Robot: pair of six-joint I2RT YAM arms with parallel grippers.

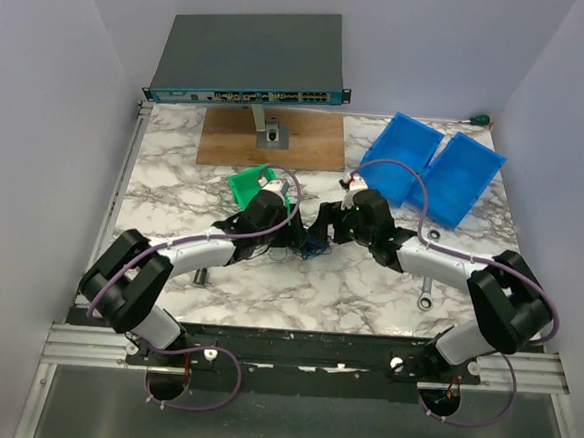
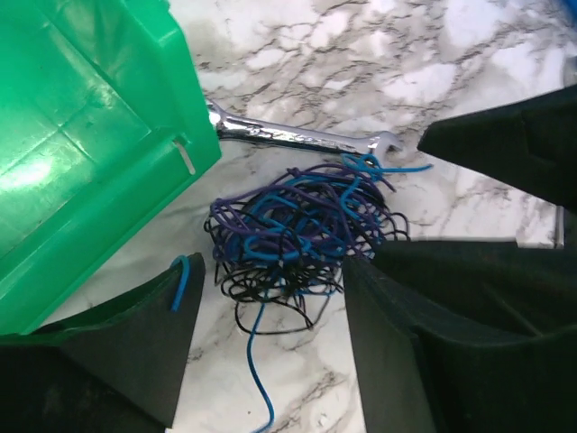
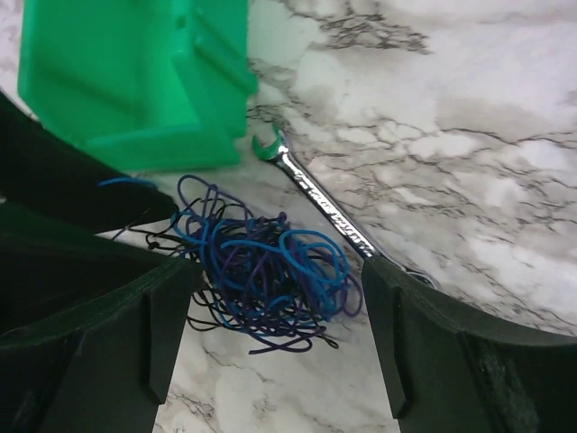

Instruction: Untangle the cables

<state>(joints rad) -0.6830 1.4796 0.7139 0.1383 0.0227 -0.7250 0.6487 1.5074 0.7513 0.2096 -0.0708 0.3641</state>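
The cables (image 2: 302,230) are a palm-sized tangle of blue, purple and black thin wires lying on the marble table, also seen in the right wrist view (image 3: 266,266) and the top view (image 1: 313,247). My left gripper (image 2: 270,275) is open, its jaws just short of the near edge of the tangle. One blue strand hooks over its left finger (image 2: 153,334), and another trails toward the camera. My right gripper (image 3: 281,271) is open and straddles the tangle from the opposite side. In the top view the left gripper (image 1: 298,236) and right gripper (image 1: 325,226) face each other closely.
A green bin (image 2: 81,135) lies right beside the tangle, with a silver wrench (image 2: 297,138) touching its far edge. Two blue bins (image 1: 431,169) sit back right. A network switch (image 1: 247,71) and wooden board (image 1: 227,139) stand at the back. A second wrench (image 1: 425,294) lies front right.
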